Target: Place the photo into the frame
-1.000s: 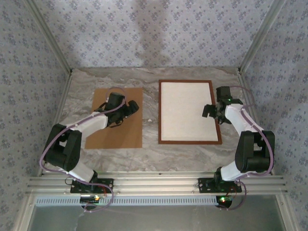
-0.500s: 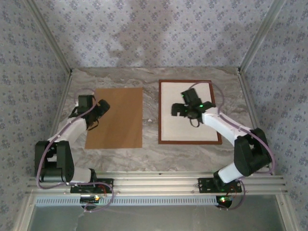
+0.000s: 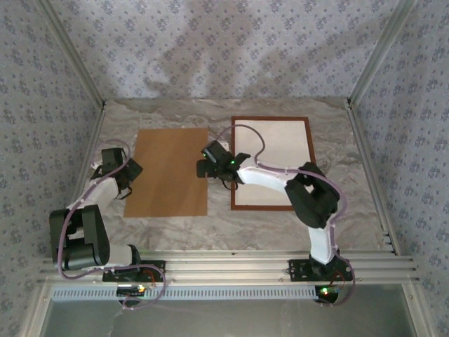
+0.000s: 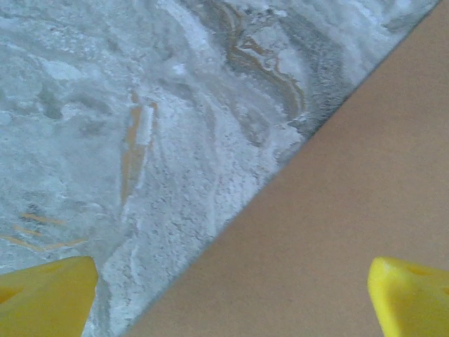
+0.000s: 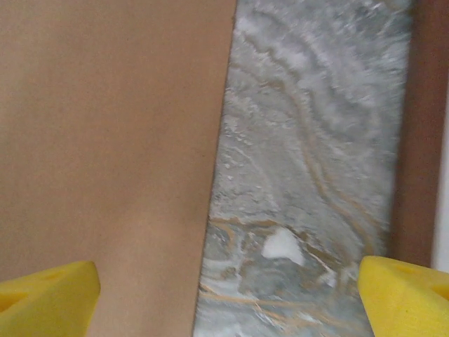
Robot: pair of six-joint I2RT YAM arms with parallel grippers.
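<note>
The frame [image 3: 273,118] (thin reddish-brown wood, cream-white inside) lies flat, right of the table's [image 3: 280,225] centre.

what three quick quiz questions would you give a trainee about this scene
1. True or false: the right gripper is above the strip of table between the brown board and the frame.
2. What shows inside the frame? A) a blue photo B) a cream-white sheet C) bare table
3. Fill in: the left gripper and the right gripper are both ____.

Key: 1 true; 2 B; 3 open.
</note>
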